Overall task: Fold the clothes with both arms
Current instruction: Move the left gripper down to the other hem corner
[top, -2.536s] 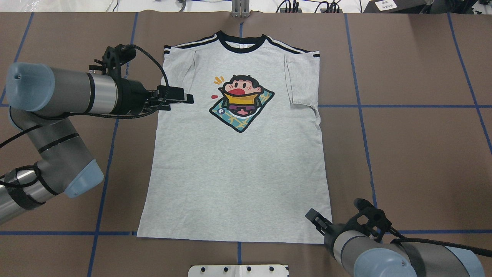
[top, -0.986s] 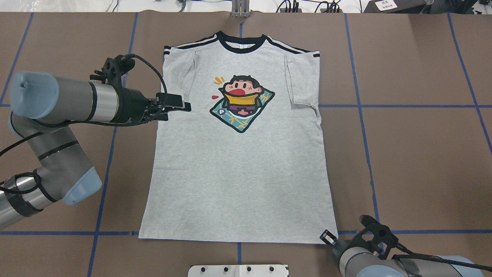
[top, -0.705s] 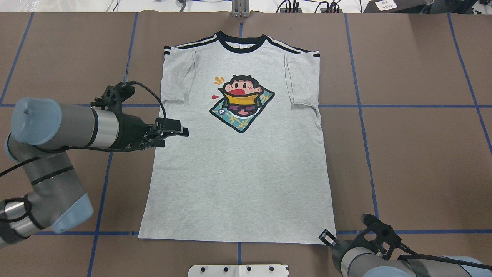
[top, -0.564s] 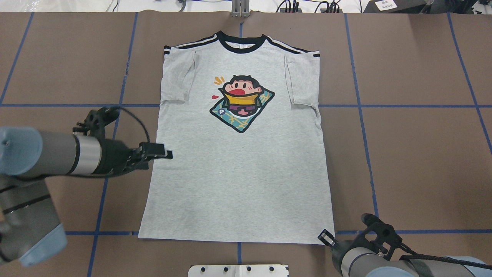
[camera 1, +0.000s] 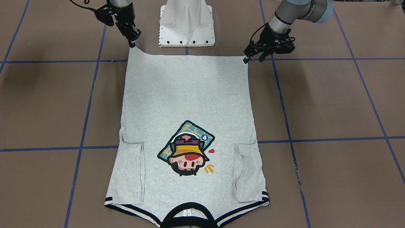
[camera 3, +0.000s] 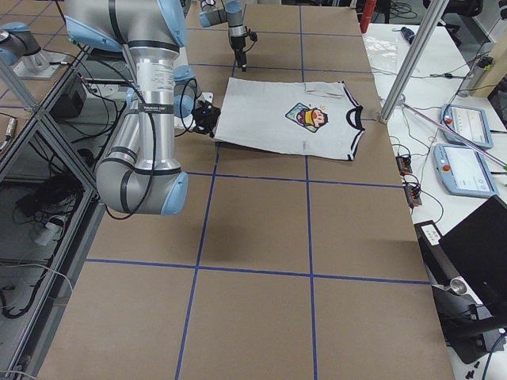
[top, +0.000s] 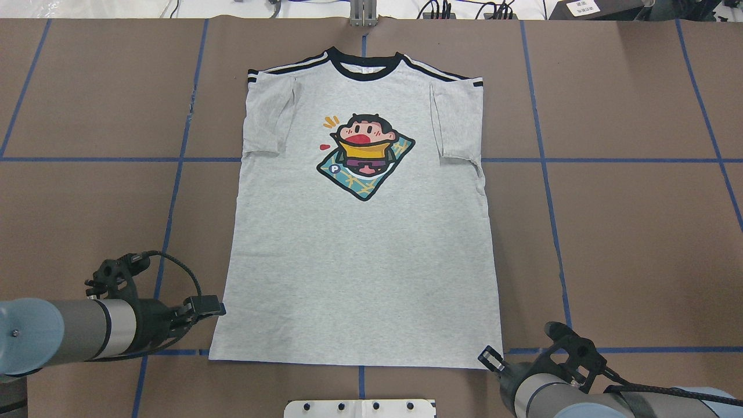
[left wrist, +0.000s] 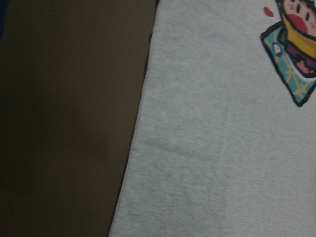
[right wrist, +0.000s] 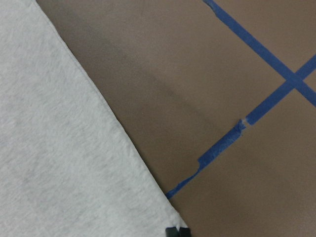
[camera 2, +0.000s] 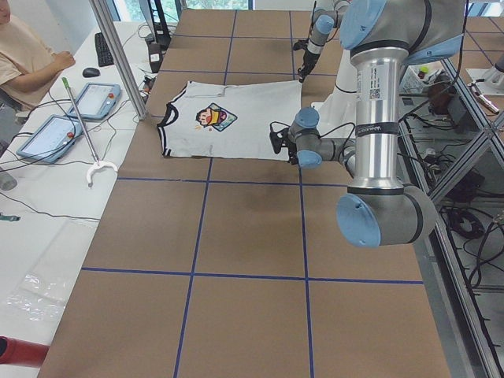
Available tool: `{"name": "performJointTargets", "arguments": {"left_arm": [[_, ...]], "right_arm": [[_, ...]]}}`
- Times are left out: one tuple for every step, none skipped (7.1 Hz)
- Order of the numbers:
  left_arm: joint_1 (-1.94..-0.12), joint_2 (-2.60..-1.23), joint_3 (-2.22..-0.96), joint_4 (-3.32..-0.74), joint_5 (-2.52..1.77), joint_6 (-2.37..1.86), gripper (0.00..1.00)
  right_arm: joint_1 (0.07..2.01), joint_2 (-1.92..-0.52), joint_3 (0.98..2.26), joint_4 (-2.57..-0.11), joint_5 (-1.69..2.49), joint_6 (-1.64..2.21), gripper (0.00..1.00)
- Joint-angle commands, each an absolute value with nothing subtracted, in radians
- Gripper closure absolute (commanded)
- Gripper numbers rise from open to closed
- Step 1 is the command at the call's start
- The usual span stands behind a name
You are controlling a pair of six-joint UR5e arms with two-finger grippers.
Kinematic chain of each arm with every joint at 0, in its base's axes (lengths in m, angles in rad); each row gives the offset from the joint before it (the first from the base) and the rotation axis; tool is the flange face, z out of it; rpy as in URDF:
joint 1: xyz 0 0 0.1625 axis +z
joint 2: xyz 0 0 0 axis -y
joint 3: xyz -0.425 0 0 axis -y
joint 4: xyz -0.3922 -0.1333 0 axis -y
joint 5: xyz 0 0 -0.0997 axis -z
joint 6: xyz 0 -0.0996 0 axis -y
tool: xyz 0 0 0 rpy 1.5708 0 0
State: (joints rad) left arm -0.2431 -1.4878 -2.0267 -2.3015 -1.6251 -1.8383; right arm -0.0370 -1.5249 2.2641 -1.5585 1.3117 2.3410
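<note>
lying flat and face up on the brown worktop (top: 638,232), the grey t-shirt (top: 360,261) has its long axis running straight away from the robot: collar (top: 364,62) at the far end, hem (top: 360,361) at the near end, both sleeves turned in over the chest. each arm sits at its own end of that hem. the left hand (top: 212,306) hangs just beside the hem's left corner, outside the side edge and off the cloth; in the front view its fingers look spread, grasping nothing. the right hand (top: 490,358) is right at the hem's right corner, and it has pinched the cloth. so the right hand is the nearer one; the left likely needs a short reach inward before both corners can be carried toward the collar.
</note>
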Motion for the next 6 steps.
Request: {"name": "performJointTargets", "arguments": {"left_arm": [[-0.184,-1.494,-2.013,-2.267,-1.591,-1.888,0.04],[-0.175,-1.505,-2.011,-2.266,-1.591,-1.888,0.07],[-0.161,-1.534,-2.010,-2.229,-1.592,-1.891,0.10],[-0.157,-1.578,-2.014,-2.161,-1.592,-1.902,0.18],[-0.152,-1.578,-2.014,-2.151,-1.592,-1.902,0.34],[-0.152,-1.574,-2.014,-2.151,-1.592,-1.902,0.44]], "right_arm": [[-0.037,-1.528,2.263,-1.560,1.312,2.341,1.00],[-0.040,-1.529,2.261,-1.560,1.312,2.341,1.00],[-0.038,-1.529,2.261,-1.560,1.312,2.341,1.00],[-0.038,-1.529,2.261,-1.560,1.312,2.341,1.00],[-0.040,-1.528,2.263,-1.560,1.312,2.341,1.00],[-0.040,-1.526,2.263,-1.559,1.312,2.341,1.00]]}}
